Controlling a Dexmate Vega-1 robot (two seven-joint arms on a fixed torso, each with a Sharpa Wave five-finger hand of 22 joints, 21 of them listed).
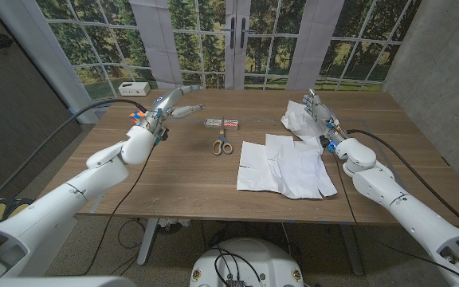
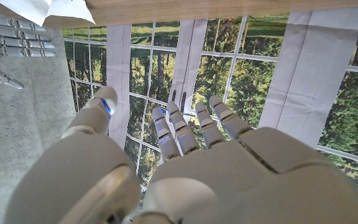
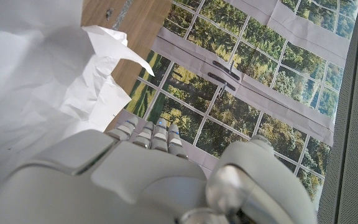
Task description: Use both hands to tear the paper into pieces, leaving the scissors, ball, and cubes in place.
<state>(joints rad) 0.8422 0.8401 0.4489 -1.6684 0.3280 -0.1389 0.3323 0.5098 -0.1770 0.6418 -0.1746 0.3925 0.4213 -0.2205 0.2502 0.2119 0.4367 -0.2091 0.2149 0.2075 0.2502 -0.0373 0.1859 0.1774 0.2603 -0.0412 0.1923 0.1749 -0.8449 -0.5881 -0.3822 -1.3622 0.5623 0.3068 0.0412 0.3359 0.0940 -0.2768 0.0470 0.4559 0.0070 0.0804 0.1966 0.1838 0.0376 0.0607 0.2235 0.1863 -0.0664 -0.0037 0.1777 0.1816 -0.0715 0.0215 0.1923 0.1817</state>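
Torn white paper sheets lie flat on the table right of centre. A crumpled paper piece sits behind them, and in the right wrist view the same crumpled paper brushes my right hand's extended fingers. My right hand hovers beside that piece with nothing gripped. My left hand is raised over the back left of the table, fingers apart and empty; in its wrist view the left hand faces the window. Scissors lie at mid-table. A colourful cube sits just left of my left hand.
A small flat red-and-white pack lies behind the scissors. A white box stands on the table's back left corner. A windowed wall runs behind the table, whose front left part is bare wood.
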